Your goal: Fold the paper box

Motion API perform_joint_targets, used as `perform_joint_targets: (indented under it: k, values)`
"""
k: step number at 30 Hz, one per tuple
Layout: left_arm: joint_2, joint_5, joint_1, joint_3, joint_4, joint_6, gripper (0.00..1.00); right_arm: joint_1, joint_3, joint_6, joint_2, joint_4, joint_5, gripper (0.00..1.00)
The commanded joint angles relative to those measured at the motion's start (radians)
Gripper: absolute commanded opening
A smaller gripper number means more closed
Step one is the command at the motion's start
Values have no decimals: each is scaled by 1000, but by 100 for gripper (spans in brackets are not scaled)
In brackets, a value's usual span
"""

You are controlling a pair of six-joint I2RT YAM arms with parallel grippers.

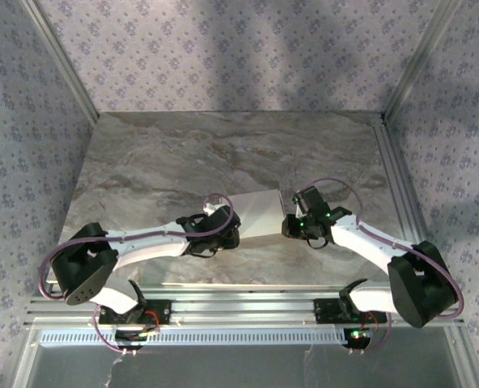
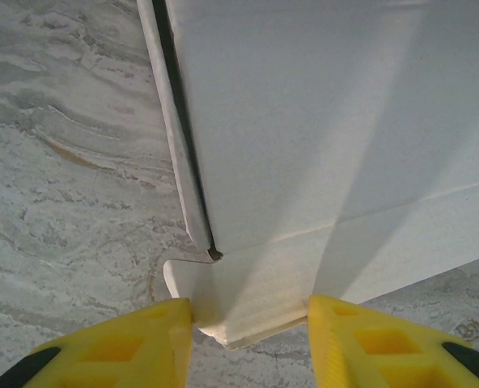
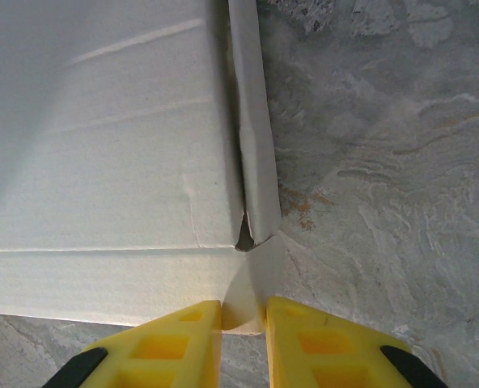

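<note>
Left wrist view, nearest: left gripper (image 2: 250,311), yellow moulded plastic fingers (image 2: 142,339) with recessed pockets, set apart. A small rounded end tab (image 2: 247,295) of the paper box (image 2: 328,121) lies in the gap, and each fingertip meets one of its edges. Cannot tell whether it is squeezed or only bracketed

- Box material: thin white card, matt, faintly ribbed. One straight crease runs across just beyond the tab
- Left long edge: narrow side flap (image 2: 179,145) tilted up off the main panel, with a dark slit of shadow along the fold

Right wrist view, nearest: right gripper (image 3: 244,311), same yellow fingers, drawn close together with a corner tab (image 3: 243,303) pinched in the narrow gap

- Beyond the tab there are two parallel creases across the box panel (image 3: 102,145) and a slight wrinkle near the corner
- The narrow flap (image 3: 252,121) along the right edge stands partly raised, its near end curled

Top view: aluminium rails (image 1: 247,303) with both arm bases at the near edge. The left gripper (image 1: 227,230) and right gripper (image 1: 292,226) flank the box (image 1: 260,214), which lies near the centre of the table (image 1: 183,153). The table surface is grey-brown marble pattern, veined. Purple cables (image 1: 215,198) loop over each wrist

Far: walls (image 1: 223,48) in pale floral-print paper
</note>
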Motion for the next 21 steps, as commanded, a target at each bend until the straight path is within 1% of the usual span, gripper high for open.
perform_joint_targets:
  k: [1, 16, 21]
  values:
    - [6, -14, -6, 35, 28, 18, 41, -4, 20, -10, 2, -14, -18, 21]
    - [21, -17, -5, 43, 34, 29, 34, -2, 21, -8, 3, -8, -27, 21]
    - [21, -21, -4, 40, 32, 32, 33, -2, 23, -7, 5, -10, -29, 21]
